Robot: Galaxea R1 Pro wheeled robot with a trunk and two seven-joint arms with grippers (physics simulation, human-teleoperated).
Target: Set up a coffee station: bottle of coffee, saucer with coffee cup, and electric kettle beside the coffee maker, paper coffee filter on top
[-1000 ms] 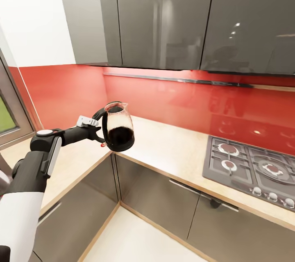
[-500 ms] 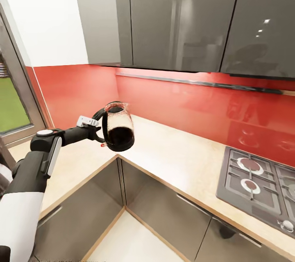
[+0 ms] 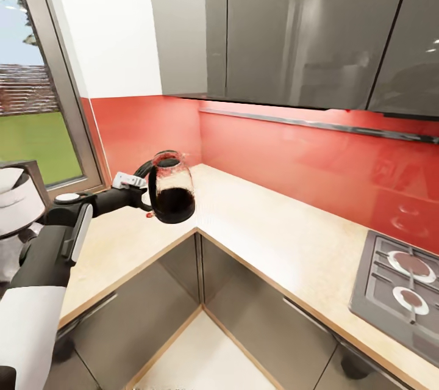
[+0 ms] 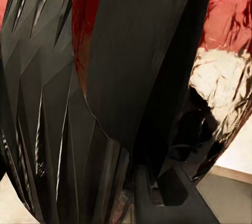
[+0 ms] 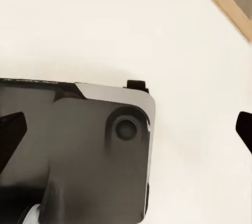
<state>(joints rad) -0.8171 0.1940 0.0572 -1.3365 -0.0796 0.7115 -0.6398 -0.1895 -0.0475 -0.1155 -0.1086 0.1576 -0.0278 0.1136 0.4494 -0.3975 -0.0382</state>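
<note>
Here the electric kettle (image 3: 172, 190) is carried above the countertop (image 3: 268, 228) corner, at nine o'clock in the head view, clamped by its handle in the left gripper (image 3: 145, 187). It should be kept upright. The right gripper's fingers (image 5: 244, 127) are spread.

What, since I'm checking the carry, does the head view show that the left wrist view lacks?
Head view: the whole electric kettle, held by its black handle in the left gripper near the countertop corner, plus the hob, wall cabinets and window. Left wrist view: a close-up of the kettle's dark handle and glass, with warped reflections. Shared: kettle, red backsplash, countertop.
</note>
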